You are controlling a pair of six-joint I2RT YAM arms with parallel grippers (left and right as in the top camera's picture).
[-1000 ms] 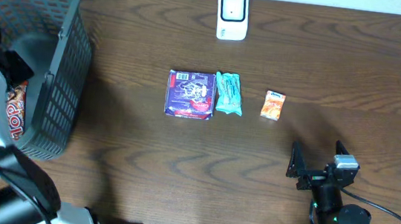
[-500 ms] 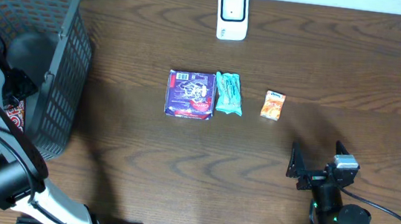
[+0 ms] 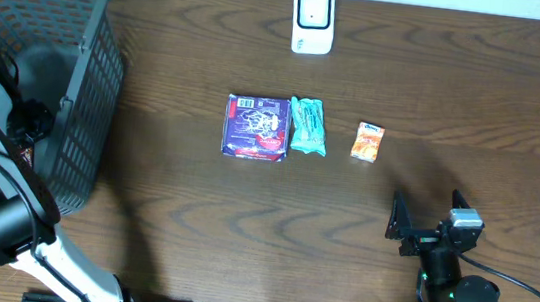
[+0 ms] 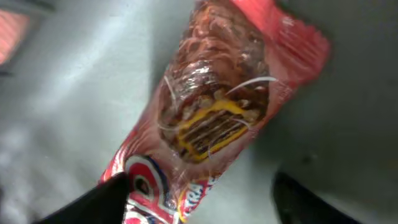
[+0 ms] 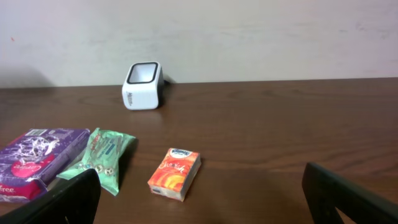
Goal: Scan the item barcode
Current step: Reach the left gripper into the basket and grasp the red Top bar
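At the near edge of the dark wooden counter (image 3: 192,223), to the right, the right pincer (image 5: 208,199) is held level, well above the counter, with its fingers spread wide and nothing between them.

At the near left, the left arm reaches down into a grey mesh basket (image 3: 91,82). Its wrist view shows the left pincer (image 4: 202,205) open over a red snack packet (image 4: 211,118) that lies tilted on the basket floor. One dark fingertip sits right at the packet's lower edge. The other fingertip stands clear of it on the opposite side.

Farther out, mid-counter, three items lie in a row. A purple packet (image 3: 256,127) and a teal packet (image 3: 308,126) are side by side. A small orange box (image 3: 369,141) sits a little apart to their right.

At the far edge, a white scanner (image 3: 313,21) stands alone, well apart from the basket.
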